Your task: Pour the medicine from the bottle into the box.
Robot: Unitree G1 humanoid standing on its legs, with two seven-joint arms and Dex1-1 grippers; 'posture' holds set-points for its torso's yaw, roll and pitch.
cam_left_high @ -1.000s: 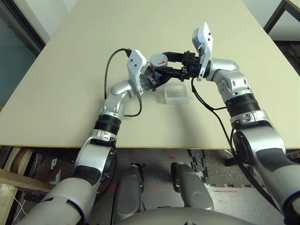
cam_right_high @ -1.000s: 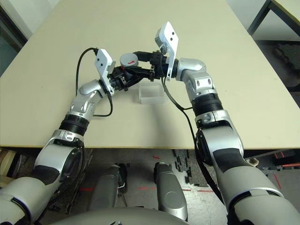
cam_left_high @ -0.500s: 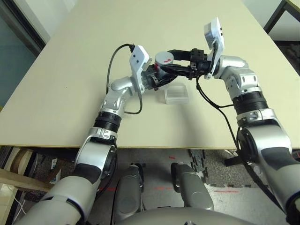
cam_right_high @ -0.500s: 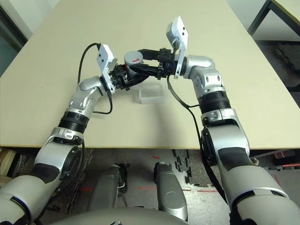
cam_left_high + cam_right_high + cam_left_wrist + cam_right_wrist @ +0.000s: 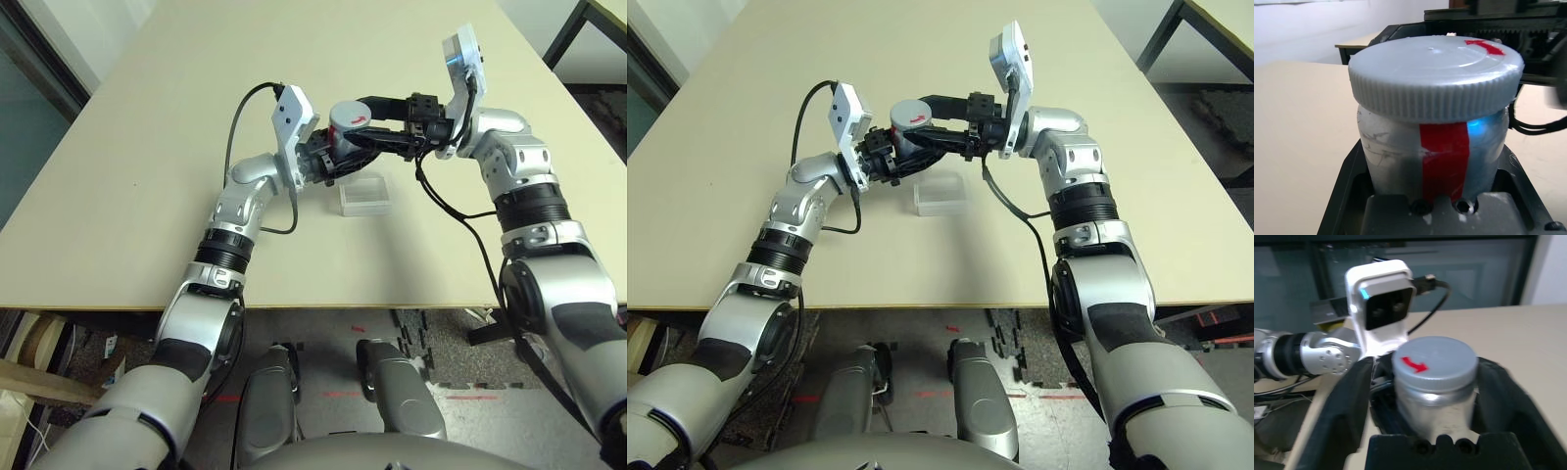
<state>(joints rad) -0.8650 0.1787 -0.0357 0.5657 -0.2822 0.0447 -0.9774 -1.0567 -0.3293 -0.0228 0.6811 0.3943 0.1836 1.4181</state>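
While clamped in the left pincer, silver bottle, ribbed grey cap, right pincer seemingly wide.

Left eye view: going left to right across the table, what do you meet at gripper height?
Left wrist camera housing → left gripper → bottle, cap on → right gripper → right wrist camera housing. The box overlaps the bottle's span, so it is left out.

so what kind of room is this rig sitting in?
Probably a lab or office workroom, not a home. The robot works at a large plain beige table, a second dark-framed desk stands nearby, and foam floor mats lie under the table. The right wrist view shows glass panels behind.
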